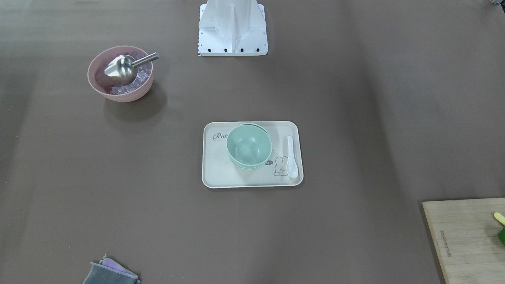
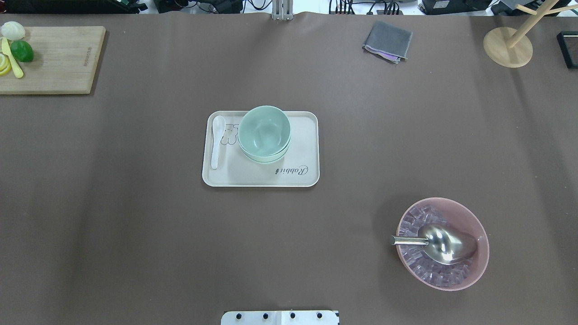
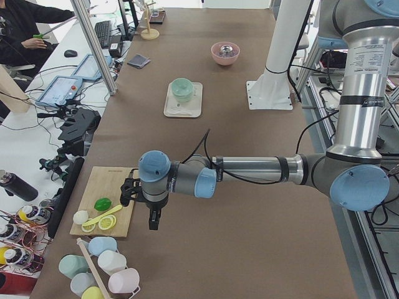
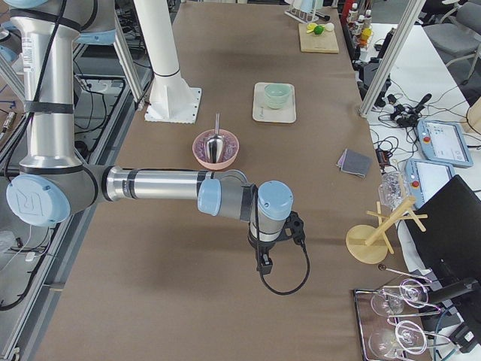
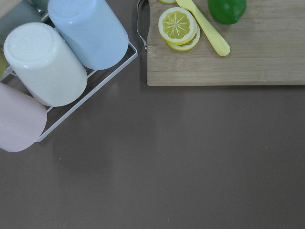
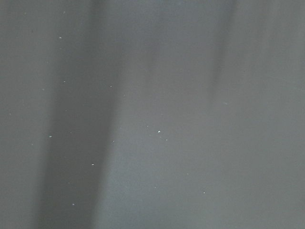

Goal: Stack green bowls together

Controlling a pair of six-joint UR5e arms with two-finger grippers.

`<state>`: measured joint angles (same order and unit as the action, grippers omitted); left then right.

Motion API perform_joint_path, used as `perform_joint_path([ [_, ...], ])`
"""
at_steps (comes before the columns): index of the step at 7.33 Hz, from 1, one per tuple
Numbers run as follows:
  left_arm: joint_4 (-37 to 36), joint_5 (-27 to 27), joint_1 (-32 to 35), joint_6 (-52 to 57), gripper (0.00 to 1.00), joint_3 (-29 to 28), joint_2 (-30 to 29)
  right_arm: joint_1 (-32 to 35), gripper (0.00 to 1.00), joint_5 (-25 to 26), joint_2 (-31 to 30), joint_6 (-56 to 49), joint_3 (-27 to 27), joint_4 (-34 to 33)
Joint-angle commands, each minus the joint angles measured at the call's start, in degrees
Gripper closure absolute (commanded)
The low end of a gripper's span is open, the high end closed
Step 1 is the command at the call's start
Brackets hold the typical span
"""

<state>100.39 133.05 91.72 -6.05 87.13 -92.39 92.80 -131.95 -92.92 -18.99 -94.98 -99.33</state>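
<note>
The pale mint-green bowls (image 1: 249, 146) sit nested in one upright stack on a beige tray (image 1: 221, 173) at the table's middle. The stack also shows in the overhead view (image 2: 264, 133) and small in both side views (image 3: 182, 89) (image 4: 276, 95). My left gripper (image 3: 153, 221) hangs over bare table near the cutting board, far from the tray. My right gripper (image 4: 264, 265) hangs over bare table at the other end, past the pink bowl. Both show only in the side views, so I cannot tell whether they are open or shut.
A white spoon (image 2: 216, 140) lies on the tray (image 2: 253, 176). A pink bowl (image 2: 469, 216) holds ice cubes and a metal scoop (image 2: 445, 243). A cutting board (image 2: 58, 58) with lime and lemon, a grey cloth (image 2: 387, 41) and a wooden stand (image 2: 508, 45) line the far edge. Cups (image 5: 47, 62) lie on a rack.
</note>
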Motion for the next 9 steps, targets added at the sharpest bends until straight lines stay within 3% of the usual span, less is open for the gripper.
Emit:
perform_joint_path([
  [1,-0.2,-0.1,-0.1,-0.7,0.02,1.3,-0.4,0.0,0.0,-0.1,0.2,0.7,-0.8,0.1],
  [9,-0.3,0.0,0.0,-0.6,0.02,3.0,0.3,0.0,0.0,-0.2,0.0,0.8,-1.8,0.0],
])
